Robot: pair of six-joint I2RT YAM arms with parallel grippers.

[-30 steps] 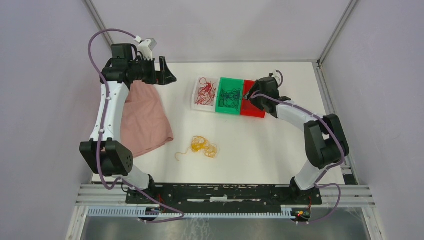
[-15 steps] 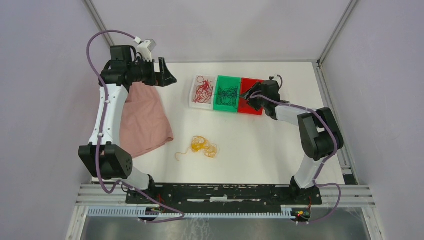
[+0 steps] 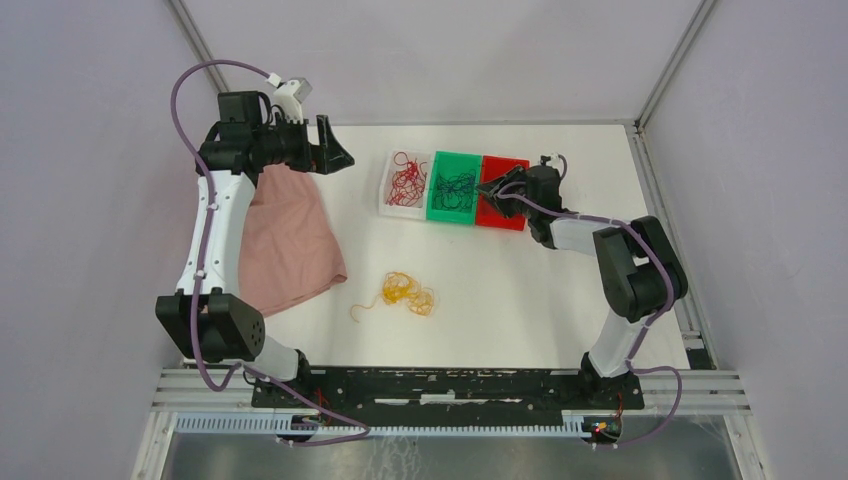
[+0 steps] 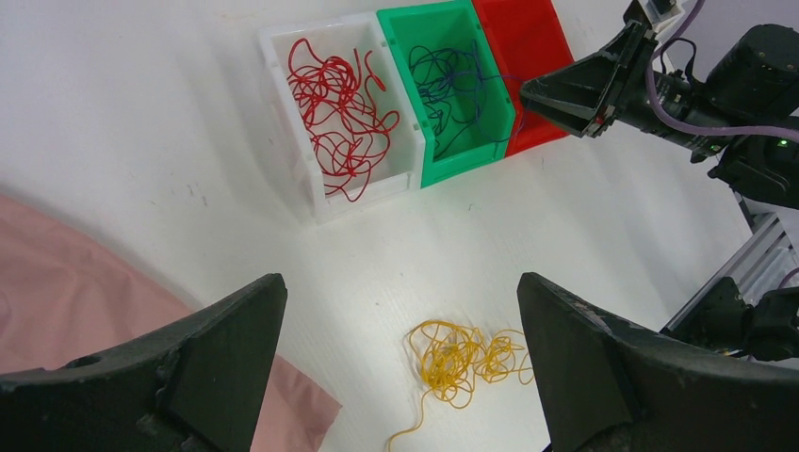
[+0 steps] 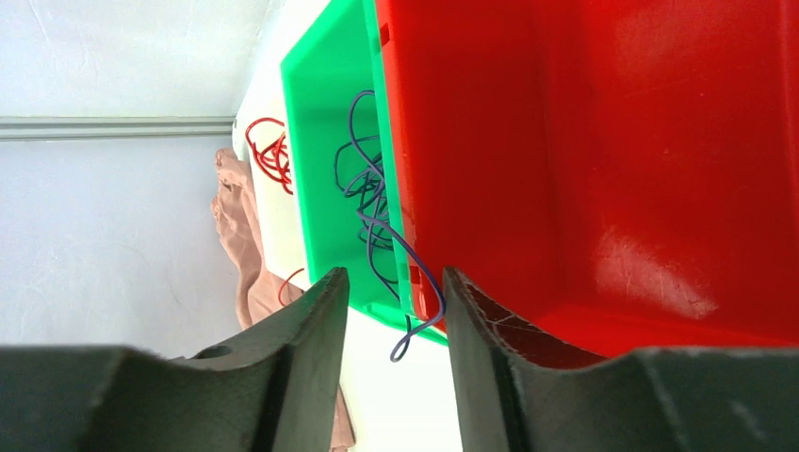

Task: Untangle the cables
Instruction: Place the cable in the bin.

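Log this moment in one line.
right gripper: open around dark blue wire hanging over wall of green plastic bin | left gripper: open, raised | yellow wire tangle: loose on white table

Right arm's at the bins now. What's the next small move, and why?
Probably close the right gripper on the dark blue strand, then lift it back into the green bin. That strand drapes over the green bin's near edge beside the red bin and appears to run between the fingers, whose jaws stand apart.
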